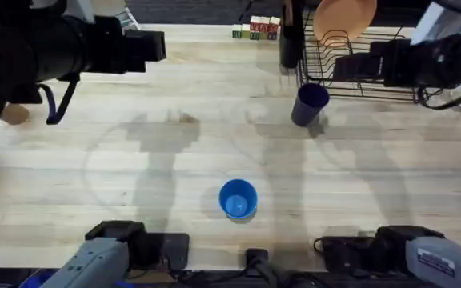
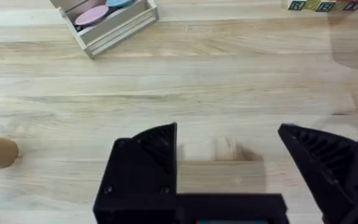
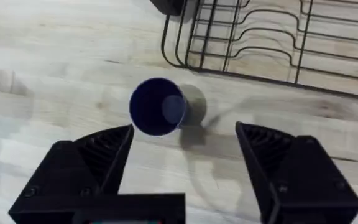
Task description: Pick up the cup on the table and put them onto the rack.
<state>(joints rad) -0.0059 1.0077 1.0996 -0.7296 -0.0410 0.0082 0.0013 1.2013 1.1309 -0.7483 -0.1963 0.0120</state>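
While both tools gape, the right tool [image 3: 185, 165] hovers above the dark blue cup [image 3: 158, 106] beside the rack [image 3: 278, 37]; block letters unreadable.

Two cups upright on the pale plank table [image 1: 134, 160]: a dark blue cup [image 1: 310, 104] just beside the black wire rack [image 1: 358, 72], mouth open; a light blue cup [image 1: 238, 198] near the front edge, well apart.

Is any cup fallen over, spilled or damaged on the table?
No, nothing stands out. The light blue cup stands upright on the table, mouth up. The dark blue cup stands beside the rack, also upright. No spill shows.
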